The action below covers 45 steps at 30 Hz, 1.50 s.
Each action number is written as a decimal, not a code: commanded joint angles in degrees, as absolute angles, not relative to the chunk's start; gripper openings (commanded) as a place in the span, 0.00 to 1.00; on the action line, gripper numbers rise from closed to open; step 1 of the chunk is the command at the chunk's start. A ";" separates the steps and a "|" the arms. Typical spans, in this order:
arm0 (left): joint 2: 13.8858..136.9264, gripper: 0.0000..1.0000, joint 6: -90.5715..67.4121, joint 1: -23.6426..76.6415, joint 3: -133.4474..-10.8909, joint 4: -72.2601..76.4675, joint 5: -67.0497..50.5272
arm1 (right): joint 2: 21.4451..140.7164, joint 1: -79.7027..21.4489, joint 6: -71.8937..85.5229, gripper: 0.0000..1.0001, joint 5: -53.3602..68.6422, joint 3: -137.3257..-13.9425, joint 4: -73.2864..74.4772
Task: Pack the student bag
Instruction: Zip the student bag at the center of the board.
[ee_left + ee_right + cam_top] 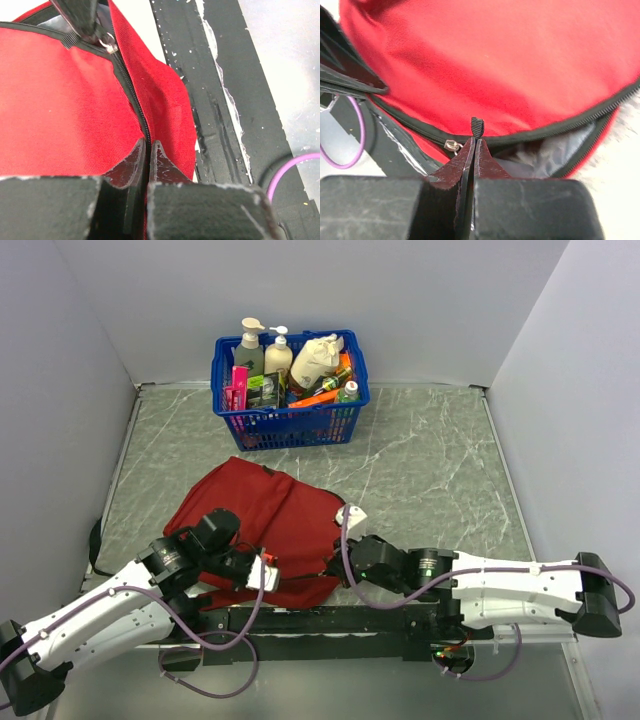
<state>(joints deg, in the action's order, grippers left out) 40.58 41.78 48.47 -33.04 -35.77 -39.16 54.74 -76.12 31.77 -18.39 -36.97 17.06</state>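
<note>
The student bag is matt woven red cloth (its lining shinier grey fabric).

Blue basket at far table edge, crammed with bottles; grey marbled tabletop.

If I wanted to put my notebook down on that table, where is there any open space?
The widest bare table lies right of the student bag, between the blue basket and the right wall. A narrower band separates basket and bag. The near edge is crowded by the bag, left arm and right arm.
</note>
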 commanded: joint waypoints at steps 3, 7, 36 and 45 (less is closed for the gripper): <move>40.34 0.01 47.37 48.69 -36.03 -42.36 -41.13 | 51.16 -72.78 30.33 0.00 -25.56 -34.63 22.67; 40.25 0.01 48.42 48.60 -36.65 -43.42 -40.52 | 50.54 -68.39 26.99 0.00 -27.07 -33.84 22.06; 60.46 0.78 -6.22 58.97 -35.86 2.98 -31.13 | 46.76 -65.92 27.07 0.00 -18.90 -36.30 12.92; 65.65 0.75 -9.32 63.10 -36.12 4.48 -15.38 | 43.25 -65.92 28.12 0.00 -17.49 -34.20 12.39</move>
